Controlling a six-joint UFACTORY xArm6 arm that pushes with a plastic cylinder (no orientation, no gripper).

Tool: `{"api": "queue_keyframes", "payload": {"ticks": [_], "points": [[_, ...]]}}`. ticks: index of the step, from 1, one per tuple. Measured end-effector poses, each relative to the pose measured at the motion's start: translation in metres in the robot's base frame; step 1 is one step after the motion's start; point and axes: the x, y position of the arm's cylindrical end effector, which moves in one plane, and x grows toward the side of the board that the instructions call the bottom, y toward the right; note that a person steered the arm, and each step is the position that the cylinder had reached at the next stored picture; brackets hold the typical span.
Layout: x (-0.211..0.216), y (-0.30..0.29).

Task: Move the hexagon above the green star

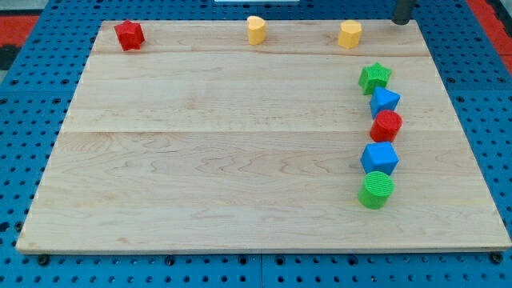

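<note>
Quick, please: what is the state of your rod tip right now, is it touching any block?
My tip: no fingers, holding nothing, touching no block, at the view's top right of the yellow hexagon.

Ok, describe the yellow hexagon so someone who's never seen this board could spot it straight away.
Start at the wooden board and follow its edge at the view's top. Two yellow blocks sit there; the yellow hexagon is the one nearer the view's right, just up and left of the green star, with flat angular sides, unlike its rounder yellow neighbour.

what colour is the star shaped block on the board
Green; the star shows in the camera view, topping the column at the view's right.
</note>
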Motion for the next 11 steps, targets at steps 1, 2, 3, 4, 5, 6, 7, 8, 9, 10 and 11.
{"api": "queue_keyframes", "payload": {"ticks": [1, 2, 3, 4, 5, 6, 7, 8, 9, 10, 11], "points": [[0.001, -0.070], [0.008, -0.103], [0.058, -0.039], [0.063, -0.037], [0.006, -0.040], [0.032, -0.100], [0.057, -0.080], [0.075, -0.071], [0.056, -0.088], [0.019, -0.097], [0.003, -0.113]]}}
